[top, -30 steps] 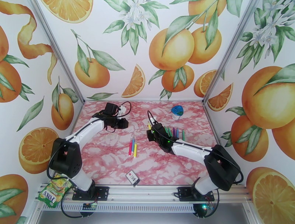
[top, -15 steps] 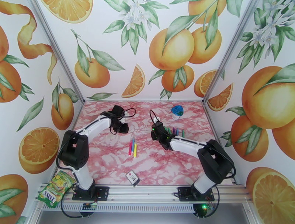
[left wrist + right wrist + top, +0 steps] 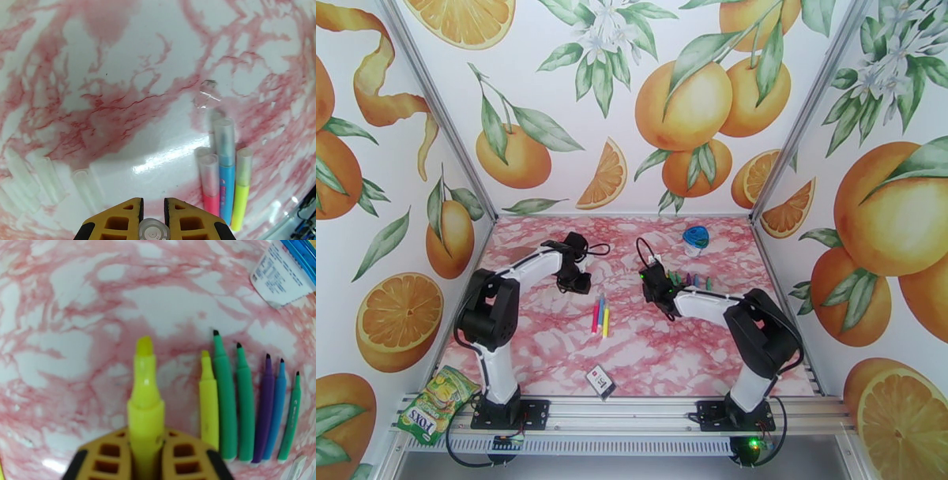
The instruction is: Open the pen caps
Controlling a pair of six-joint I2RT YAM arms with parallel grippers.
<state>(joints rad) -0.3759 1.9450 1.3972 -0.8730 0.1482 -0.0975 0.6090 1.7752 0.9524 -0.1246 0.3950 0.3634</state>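
My left gripper [image 3: 152, 202] [image 3: 577, 281] is shut on a small clear pen cap [image 3: 152, 233], seen end-on between its yellow fingers, low over the table. Right of it lie three capped pens [image 3: 223, 173] [image 3: 600, 316], pink, blue and yellow, each with a clear cap. Several loose clear caps [image 3: 47, 177] lie to the left, and one more [image 3: 205, 94] sits beyond the pens. The right gripper [image 3: 145, 434] [image 3: 652, 286] is shut on an uncapped yellow highlighter [image 3: 144, 390]. Beside it lies a row of uncapped pens [image 3: 245, 398] [image 3: 689, 280], yellow, green, purple and blue.
A clear container with a blue lid [image 3: 696, 239] stands at the back right, its label [image 3: 278, 277] showing in the right wrist view. A small white card [image 3: 600, 381] lies near the front edge. A FOXS sweets bag [image 3: 434, 406] rests off the table at front left.
Both arms have shifted, elbows drawn inwards. The left gripper moved slightly nearer and lower beside the capped pens. The right gripper shifted right towards the uncapped row.
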